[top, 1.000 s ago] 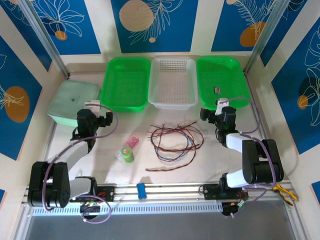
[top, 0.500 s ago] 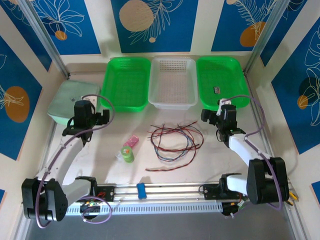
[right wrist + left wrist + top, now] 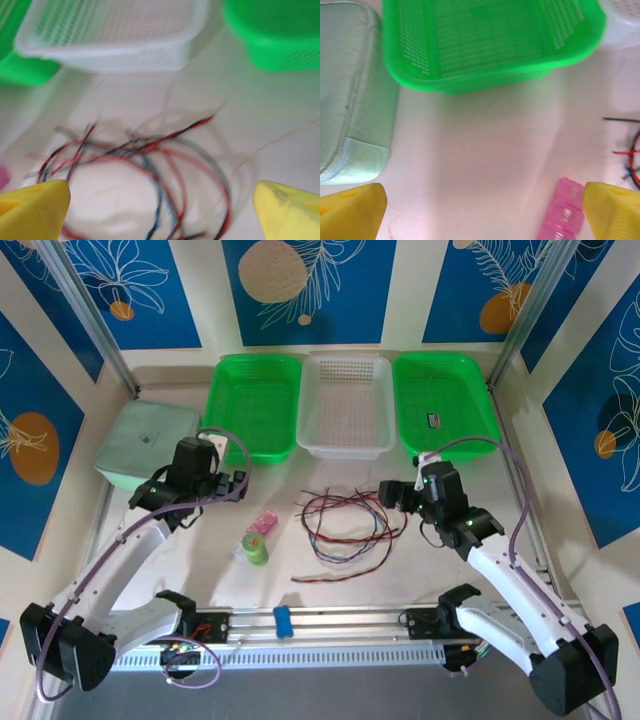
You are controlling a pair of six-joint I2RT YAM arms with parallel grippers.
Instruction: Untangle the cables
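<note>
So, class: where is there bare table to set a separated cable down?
Bare: the strip between the cables and the front rail, and the band between the cables and the white basket. Crowded: left of the cables, by the pink case and green roll.

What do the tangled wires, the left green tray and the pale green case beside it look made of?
Thin tangled black, red and blue-grey cables: probably plastic-insulated wire, lying in limp loops. Left green perforated tray: moulded plastic, slightly glossy, regular holes. Pale green zipped case: likely matte fabric or soft synthetic; a stitched seam and zip edge show.
</note>
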